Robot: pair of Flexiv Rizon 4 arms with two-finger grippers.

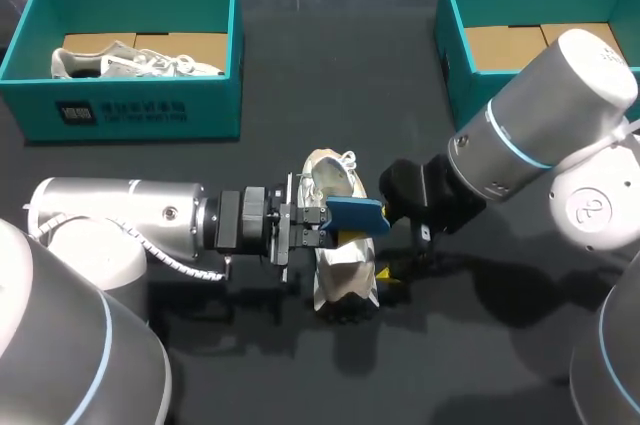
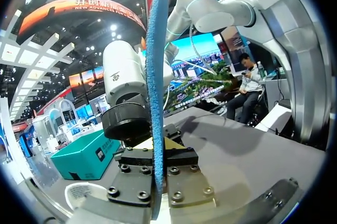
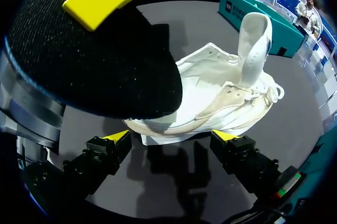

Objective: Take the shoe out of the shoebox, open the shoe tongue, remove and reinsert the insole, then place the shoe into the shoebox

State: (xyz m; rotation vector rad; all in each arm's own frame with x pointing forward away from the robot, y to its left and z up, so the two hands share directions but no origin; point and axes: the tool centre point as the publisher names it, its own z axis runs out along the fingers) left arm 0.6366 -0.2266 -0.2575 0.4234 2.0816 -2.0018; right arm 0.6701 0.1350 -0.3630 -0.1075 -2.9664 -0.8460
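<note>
The shoe (image 1: 337, 177) is white, the insole (image 1: 353, 215) blue. The shoebox (image 1: 210, 105) at left is teal, the tabletop (image 1: 330, 75) black.

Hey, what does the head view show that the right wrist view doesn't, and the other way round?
Only the head view: a second shoe lying in the left shoebox, and the left gripper shut on the blue insole. Only the right wrist view: the tongue standing upright, and the right gripper open, its yellow tips apart, just short of the white shoe. Both: that white shoe lying on the dark table.
</note>
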